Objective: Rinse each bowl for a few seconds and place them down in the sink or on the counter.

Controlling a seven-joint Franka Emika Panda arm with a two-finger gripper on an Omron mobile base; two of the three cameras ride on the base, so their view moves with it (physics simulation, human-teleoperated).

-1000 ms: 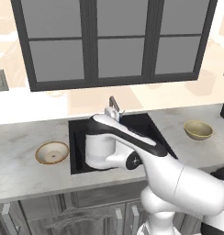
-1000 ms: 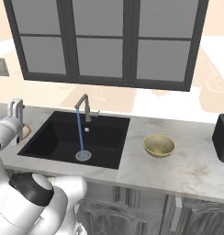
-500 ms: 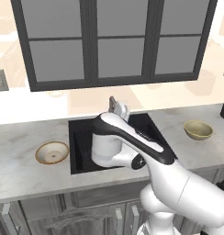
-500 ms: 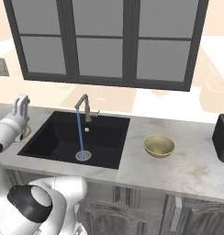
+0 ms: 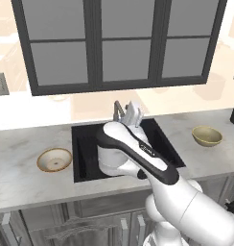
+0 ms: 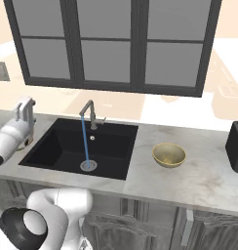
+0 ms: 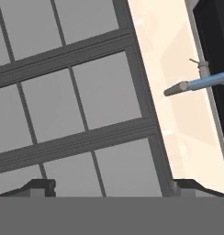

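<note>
The shallow tan-rimmed bowl [image 5: 54,160] sits on the pale marbled counter [image 5: 23,182] left of the big black sink [image 6: 67,146]. The deeper olive-yellow bowl [image 6: 168,155] sits on the right. Blue water runs from the grey faucet [image 6: 89,113]. The gripper [image 6: 24,111] is raised, wide open, holding nothing.

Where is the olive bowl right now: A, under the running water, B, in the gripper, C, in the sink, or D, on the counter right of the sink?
D: the olive bowl sits on the counter to the right of the sink, apart from the water stream.
</note>
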